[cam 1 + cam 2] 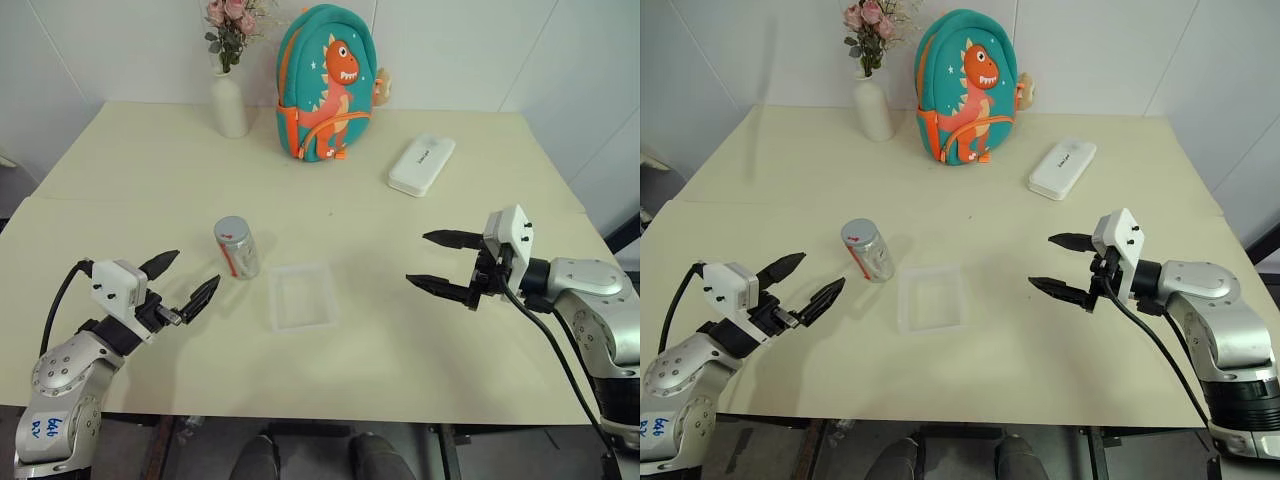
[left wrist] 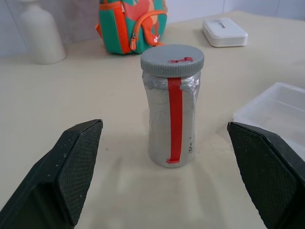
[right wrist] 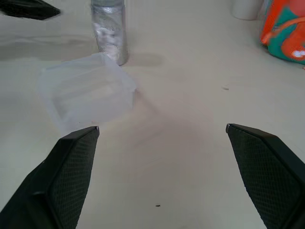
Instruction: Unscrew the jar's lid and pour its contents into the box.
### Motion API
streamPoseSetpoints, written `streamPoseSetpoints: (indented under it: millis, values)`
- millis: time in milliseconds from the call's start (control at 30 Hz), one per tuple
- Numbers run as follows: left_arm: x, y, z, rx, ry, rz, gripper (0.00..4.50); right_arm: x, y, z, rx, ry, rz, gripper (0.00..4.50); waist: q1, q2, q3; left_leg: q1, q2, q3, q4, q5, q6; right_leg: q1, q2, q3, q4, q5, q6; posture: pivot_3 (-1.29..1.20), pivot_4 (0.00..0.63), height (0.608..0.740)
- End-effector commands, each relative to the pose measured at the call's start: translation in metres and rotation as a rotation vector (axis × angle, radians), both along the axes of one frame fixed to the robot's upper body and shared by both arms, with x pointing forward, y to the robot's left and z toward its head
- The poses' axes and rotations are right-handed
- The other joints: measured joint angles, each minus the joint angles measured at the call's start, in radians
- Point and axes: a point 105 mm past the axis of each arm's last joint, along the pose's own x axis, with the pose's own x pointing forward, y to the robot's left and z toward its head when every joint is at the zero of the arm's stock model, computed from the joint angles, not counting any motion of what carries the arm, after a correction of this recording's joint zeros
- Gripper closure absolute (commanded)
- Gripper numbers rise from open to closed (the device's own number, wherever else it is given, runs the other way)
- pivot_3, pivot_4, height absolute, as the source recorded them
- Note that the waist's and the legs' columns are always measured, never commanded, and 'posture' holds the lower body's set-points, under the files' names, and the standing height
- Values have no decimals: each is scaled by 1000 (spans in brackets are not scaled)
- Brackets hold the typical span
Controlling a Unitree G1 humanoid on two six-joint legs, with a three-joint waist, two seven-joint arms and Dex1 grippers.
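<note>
Nearest, the left hand (image 1: 180, 281) hovers over the worktop (image 1: 150, 200) with fingers spread wide, holding nothing. The right hand (image 1: 432, 262) is likewise wide and empty. Between them lies the box (image 1: 302, 296), with the upright jar (image 1: 237, 249), lid (image 2: 172, 60) on, just beside it. Farther back stand a white case (image 1: 422, 164), a backpack (image 1: 324, 82) and a vase (image 1: 229, 103).

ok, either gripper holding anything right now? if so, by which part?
Nothing held. Left gripper is open, short of the jar, whose lid is on. Right gripper is open over bare table, apart from the box.
</note>
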Motion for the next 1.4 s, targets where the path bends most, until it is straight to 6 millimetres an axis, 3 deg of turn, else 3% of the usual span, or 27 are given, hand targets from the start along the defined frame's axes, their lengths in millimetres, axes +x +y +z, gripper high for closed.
streamPoseSetpoints:
  millis: [33,867,1200,1400]
  values:
    - [6,-3,4,16,-18,-12,29,-8,1,12,15,-36,36,0,0,0,0,0,0,0,0,0,0,0,0,0,0,0,0,0,150,740]
    - [58,-30,-5,1,5,-71,29,-14,0,3,-1,-50,-31,0,2,0,0,0,1,0,1,0,0,0,1,0,0,2,1,0,150,740]
    - [67,-47,-3,-14,-18,-87,29,-11,1,3,9,-62,-52,0,6,0,0,0,1,0,2,0,-1,0,2,0,0,2,1,0,150,740]
    - [67,-45,0,-15,-23,-73,29,-10,0,2,5,-62,-63,0,7,0,0,0,1,0,2,0,-1,0,2,0,0,2,1,0,150,740]
